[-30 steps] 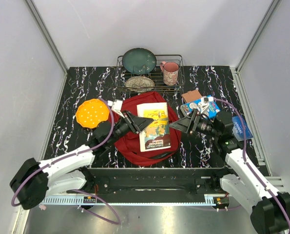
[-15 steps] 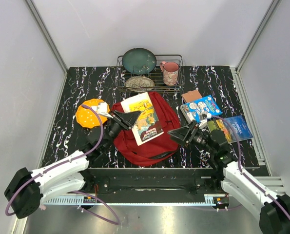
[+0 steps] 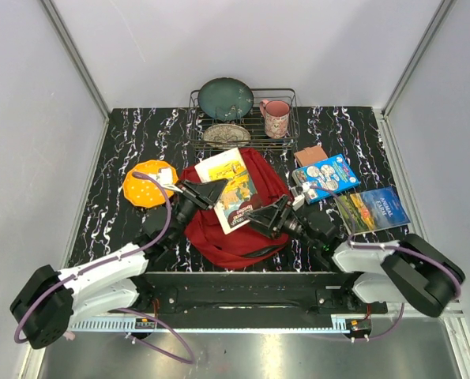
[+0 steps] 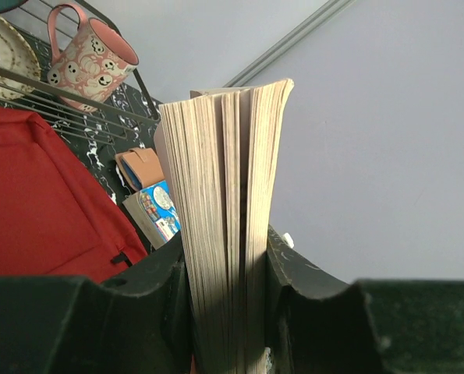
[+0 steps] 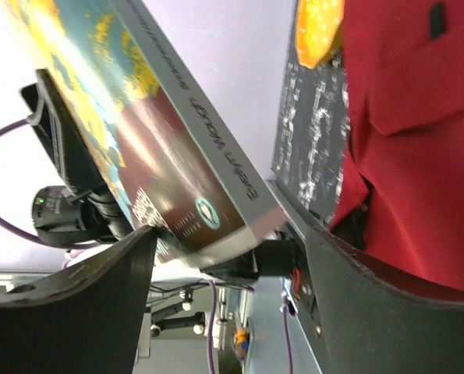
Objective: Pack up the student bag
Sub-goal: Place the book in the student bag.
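Black marbled tabletop [image 3: 116,142] between pale grey walls [image 3: 242,47] is your workspace. Nearest you, the student bag [image 3: 219,241] lies flat at the centre front. Your left gripper [image 3: 213,189] clamps a paperback [image 3: 231,189] by its edge, tilted above the bag. Your right gripper [image 3: 258,215] stands wide, fingers either side of the paperback's near corner. Behind the bag sits a wire rack [image 3: 286,130].
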